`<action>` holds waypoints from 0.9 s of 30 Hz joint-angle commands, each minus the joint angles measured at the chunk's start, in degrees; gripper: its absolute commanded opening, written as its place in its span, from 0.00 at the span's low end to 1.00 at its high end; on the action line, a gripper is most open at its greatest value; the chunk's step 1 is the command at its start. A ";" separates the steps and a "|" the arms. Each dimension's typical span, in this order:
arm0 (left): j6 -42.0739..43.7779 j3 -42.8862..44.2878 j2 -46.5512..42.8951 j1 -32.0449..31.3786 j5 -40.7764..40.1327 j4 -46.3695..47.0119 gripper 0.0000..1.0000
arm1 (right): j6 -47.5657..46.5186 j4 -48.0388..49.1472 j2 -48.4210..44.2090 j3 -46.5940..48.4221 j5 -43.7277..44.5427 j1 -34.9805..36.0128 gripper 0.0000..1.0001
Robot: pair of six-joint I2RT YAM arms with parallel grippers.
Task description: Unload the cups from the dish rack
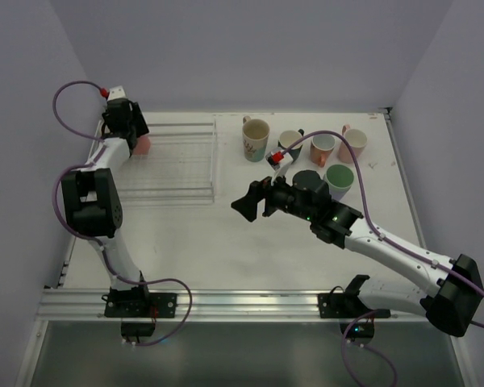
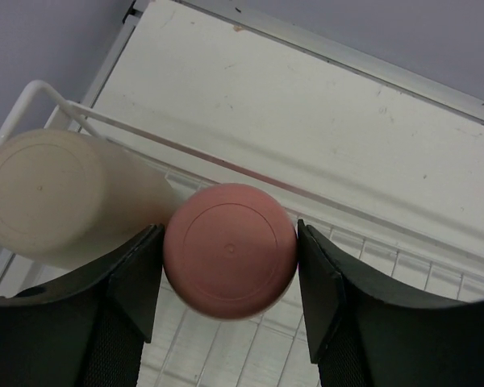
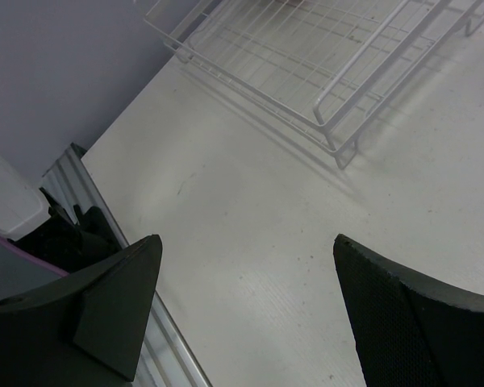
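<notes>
Nearest to us, the right jaws stand wide and hold nothing, hanging over the bare desk (image 1: pixel 226 250). Past them and off to their right sit six cups, upright and out of the rack: a dark green cup (image 1: pixel 308 181) and a mint cup (image 1: pixel 339 177) just beyond the jaws. Farther on there is a row of a flowered mug (image 1: pixel 256 139), a dark mug (image 1: pixel 290 143), a salmon cup (image 1: pixel 323 149) and a pink mug (image 1: pixel 353 143). To the left of the right jaws lies the dish rack (image 1: pixel 177 161), its near and middle rows bare of cups.

At the rack's far left corner the left jaws are closed on a pink cup (image 2: pixel 230 250), which stands upside down in the rack with one finger against each side. Just outside those jaws, on their left, stands a beige cup (image 2: pixel 56 197), also bottom up and seemingly touching the pink one.

We judge the job well along: six cups are out and two remain, with one of them gripped but not yet lifted clear.

The overhead camera shows the tally on the desk, but only a sliver of pink under the left wrist and nothing of the beige cup. The left wrist camera shows both cups and the grip. The right wrist camera confirms that nothing lies between the right jaws.
</notes>
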 commanded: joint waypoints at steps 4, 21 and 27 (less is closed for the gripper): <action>-1.95 -3.83 -7.76 0.39 4.02 3.74 0.39 | 0.28 1.03 0.31 2.34 1.44 0.02 0.89; -31.89 -38.19 -57.83 -1.80 36.51 13.66 0.29 | 20.06 22.91 -1.72 -2.76 -2.42 0.02 0.89; -46.74 -48.56 -71.39 -1.80 47.34 23.04 0.30 | 21.64 28.01 2.05 -1.27 -3.13 0.02 0.90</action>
